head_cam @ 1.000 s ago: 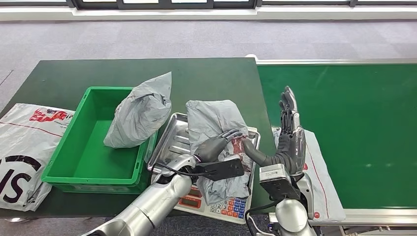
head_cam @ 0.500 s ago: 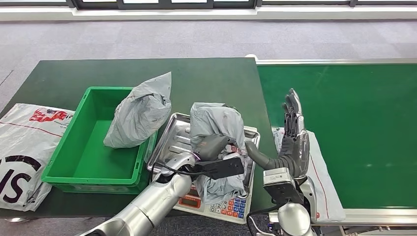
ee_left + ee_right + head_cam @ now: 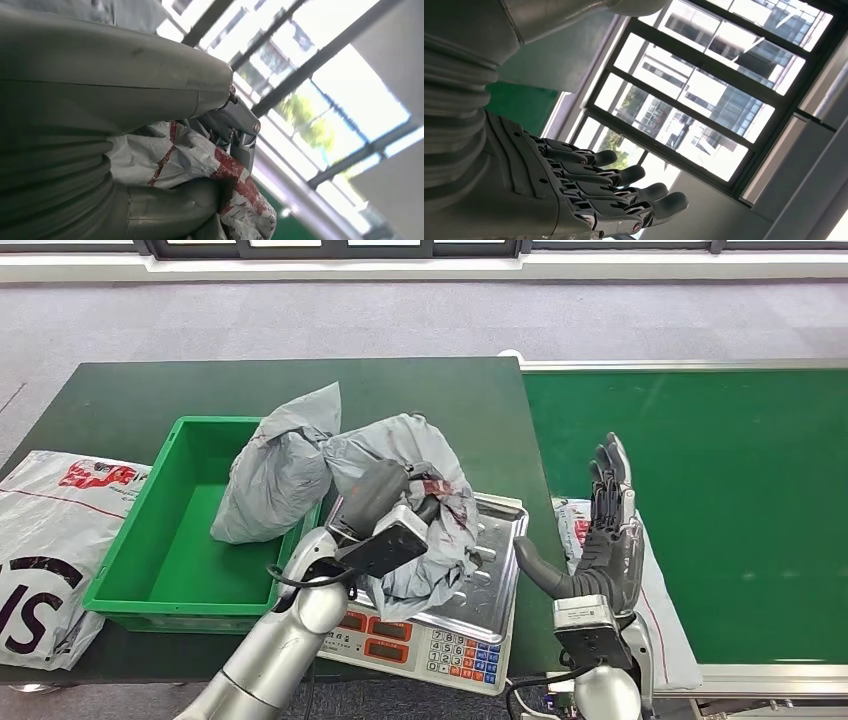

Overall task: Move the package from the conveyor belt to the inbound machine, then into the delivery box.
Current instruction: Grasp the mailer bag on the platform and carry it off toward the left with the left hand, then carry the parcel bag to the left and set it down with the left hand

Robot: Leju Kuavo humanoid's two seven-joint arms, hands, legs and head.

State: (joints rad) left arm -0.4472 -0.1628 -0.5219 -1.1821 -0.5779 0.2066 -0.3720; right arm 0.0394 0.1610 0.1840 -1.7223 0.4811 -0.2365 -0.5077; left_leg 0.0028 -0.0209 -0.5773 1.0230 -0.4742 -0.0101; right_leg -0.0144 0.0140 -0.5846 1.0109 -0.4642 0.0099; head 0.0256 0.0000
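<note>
Green delivery box (image 3: 150, 570) on the bench (image 3: 420, 400) already holds one grey package (image 3: 275, 475). Left robot hand (image 3: 385, 502) grips second grey package (image 3: 425, 540) half-lifted off scale tray (image 3: 490, 585), drop into box pending. Right robot hand (image 3: 610, 525) spread, empty.

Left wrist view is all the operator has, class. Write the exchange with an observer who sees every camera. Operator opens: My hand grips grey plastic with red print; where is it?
Observer: Your left hand holds the grey package above the scale tray, beside the green box.
Operator: Is the box free?
Observer: No, a second grey package leans on its wall nearest the scale.
Operator: And my right hand?
Observer: Open, fingers up, by the conveyor belt.
</note>
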